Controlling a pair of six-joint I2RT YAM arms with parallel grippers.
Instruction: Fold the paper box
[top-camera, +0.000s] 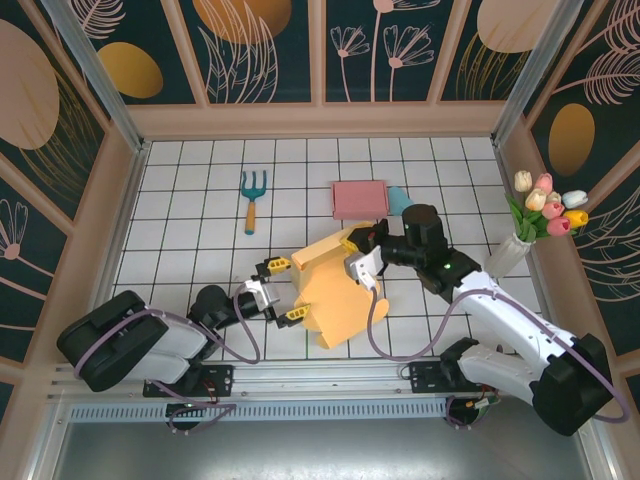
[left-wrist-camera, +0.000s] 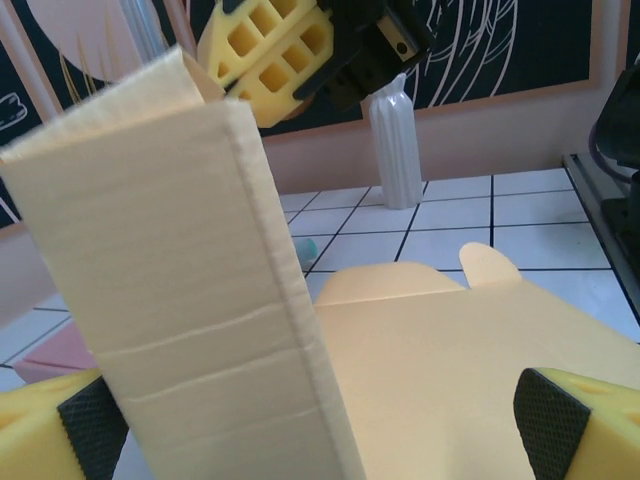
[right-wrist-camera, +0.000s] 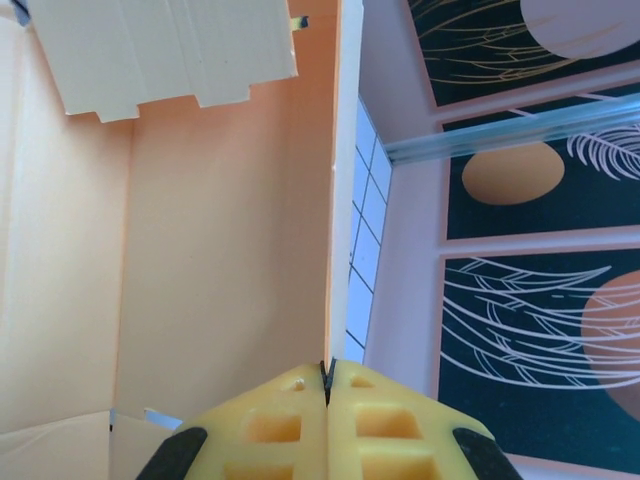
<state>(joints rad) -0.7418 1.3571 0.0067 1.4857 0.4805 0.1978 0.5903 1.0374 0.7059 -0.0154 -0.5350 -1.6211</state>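
The yellow paper box (top-camera: 335, 290) lies partly folded in the middle of the tiled floor. My left gripper (top-camera: 280, 290) is open at its left side, one finger (top-camera: 272, 266) behind and the other in front of the box's edge. In the left wrist view an upright flap (left-wrist-camera: 190, 290) stands between the pads (left-wrist-camera: 550, 420), beside a flat panel (left-wrist-camera: 470, 370). My right gripper (top-camera: 362, 262) is shut on the box's raised back wall. The right wrist view has that thin wall edge (right-wrist-camera: 334, 200) pinched between the closed fingertips (right-wrist-camera: 327, 385).
A blue and yellow toy garden fork (top-camera: 252, 198) lies at the back left. A pink tray (top-camera: 359, 198) and a teal object (top-camera: 400, 197) sit behind the box. A white vase of tulips (top-camera: 520, 235) stands at the right wall. Walls enclose three sides.
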